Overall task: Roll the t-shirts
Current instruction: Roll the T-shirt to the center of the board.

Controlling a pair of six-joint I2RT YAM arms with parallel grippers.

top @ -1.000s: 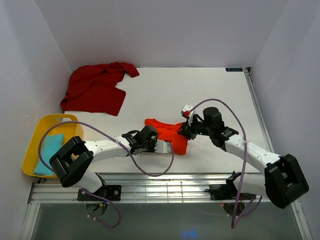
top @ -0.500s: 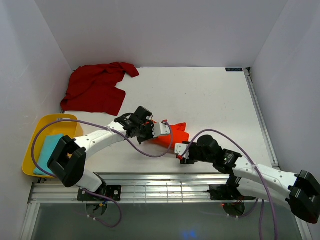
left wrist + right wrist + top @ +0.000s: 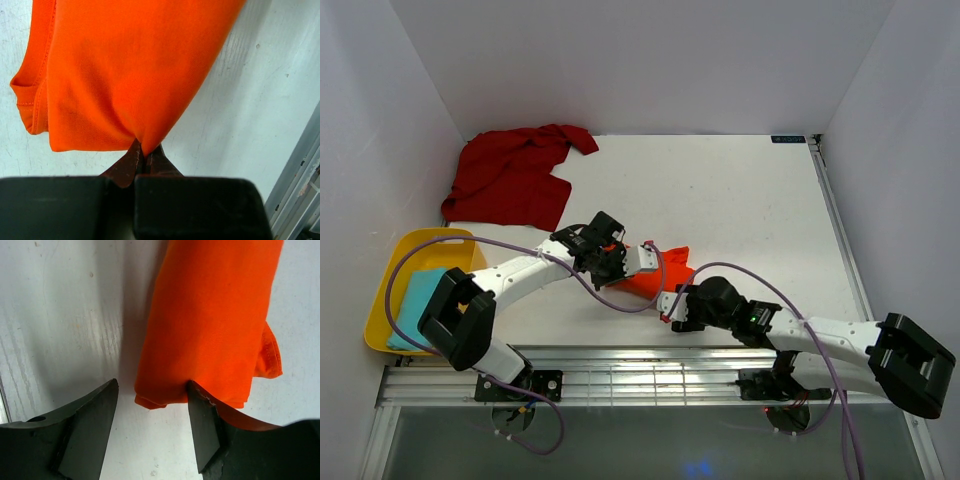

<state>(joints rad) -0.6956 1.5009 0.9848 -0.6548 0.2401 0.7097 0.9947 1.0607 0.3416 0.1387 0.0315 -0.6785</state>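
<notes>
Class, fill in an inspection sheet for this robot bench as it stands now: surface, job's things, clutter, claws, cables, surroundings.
Surface: white table.
Job's things: orange t-shirt bunched near centre; dark red t-shirt crumpled far left.
Clutter: yellow tray at left edge holding teal cloth.
Claws: left claw shut on orange t-shirt; right claw open at its end.
Cables: purple cables loop from both arms.
Surroundings: plain white walls.
</notes>
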